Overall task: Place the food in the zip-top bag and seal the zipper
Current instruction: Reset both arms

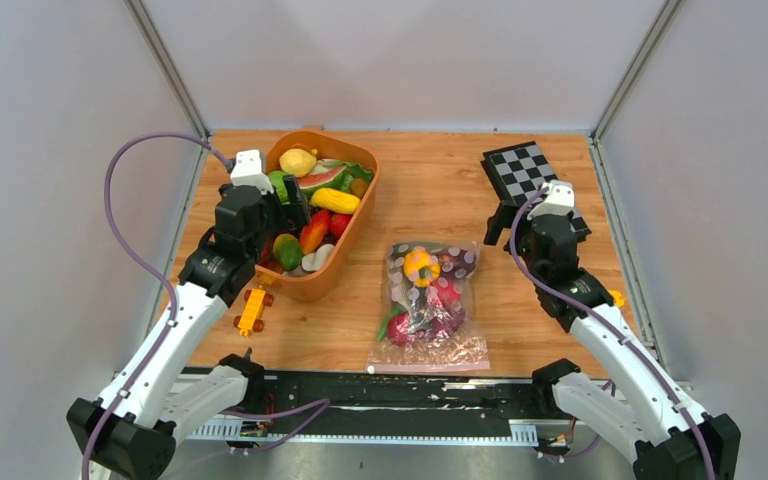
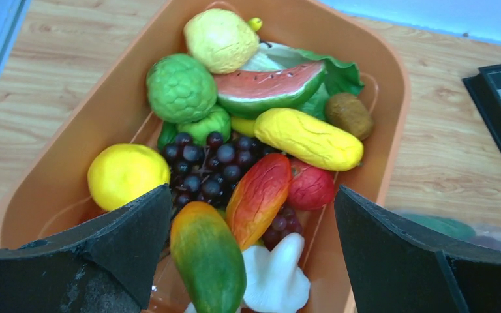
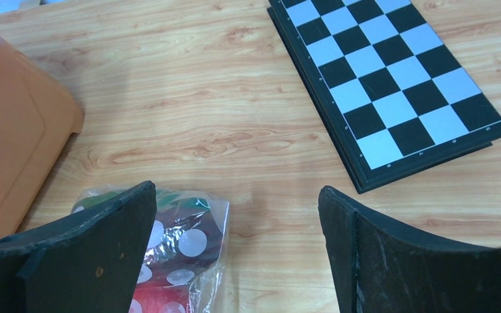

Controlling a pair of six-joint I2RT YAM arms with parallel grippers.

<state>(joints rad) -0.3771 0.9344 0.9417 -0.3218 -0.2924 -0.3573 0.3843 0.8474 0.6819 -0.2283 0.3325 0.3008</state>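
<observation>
The clear zip-top bag (image 1: pixel 428 305) lies flat at the table's middle front. It holds a yellow pepper (image 1: pixel 421 265) and red, purple and green pieces. Its whitish zipper strip (image 1: pixel 428 367) runs along the near edge; I cannot tell if it is sealed. More food fills the orange tub (image 1: pixel 355 235). My left gripper (image 2: pixel 251 202) is open and empty above the tub's near end, over a green-orange fruit (image 2: pixel 209 257) and a white mushroom (image 2: pixel 277 277). My right gripper (image 3: pixel 236 192) is open and empty over bare wood, just right of the bag's far corner (image 3: pixel 189 241).
A yellow toy car (image 1: pixel 252 310) lies on the table in front of the tub. A black-and-white checkerboard (image 1: pixel 525 170) lies at the back right, close to my right gripper (image 1: pixel 515 215). The tub's wall (image 3: pixel 13 143) shows at the left of the right wrist view.
</observation>
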